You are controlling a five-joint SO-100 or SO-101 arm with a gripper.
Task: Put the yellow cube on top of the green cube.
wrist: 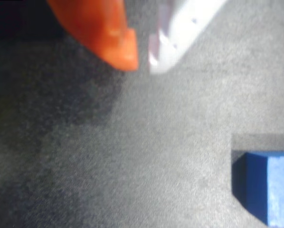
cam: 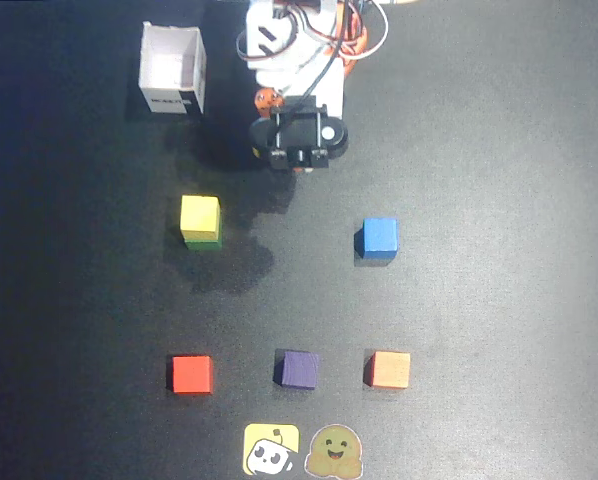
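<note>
1. Overhead view, left to right: white open-topped box point(cam: 173, 70) at upper left; yellow cube point(cam: 199, 214) stacked on green cube point(cam: 204, 243), only a thin dark-green edge showing beneath; red cube point(cam: 192, 374) lower left; yellow square sticker point(cam: 271, 450) with a cartoon face at the bottom edge; purple cube point(cam: 299, 369); round tan sticker point(cam: 336, 453) just beside the yellow one; blue cube point(cam: 378, 238) right of centre; orange cube point(cam: 389, 369) lower right.
2. Arm point(cam: 297, 60) at top centre, white body with black wrist part, folded back near its base, well apart from the stack.
3. Fingers point(wrist: 142, 61) seen only in the wrist view: orange tip point(wrist: 118, 42) and white tip point(wrist: 168, 47) entering from the top edge, nearly touching, a narrow slit between them, pinching nothing.
4. Same wrist view, far right: one corner of the blue cube point(wrist: 270, 187), resting on the tabletop, apart from the fingers; stack out of that view entirely.
5. Yellow cube: pale, matte, plain top face, sitting nearly square on the green one, slightly offset toward the top of the overhead view.
6. Green cube: dark, matte, mostly hidden under the yellow.
7. Tabletop point(cam: 499, 150): black, matte, faintly grainy up close; soft shadows beside the stack and below the arm. Nothing of the room beyond the tabletop visible.
</note>
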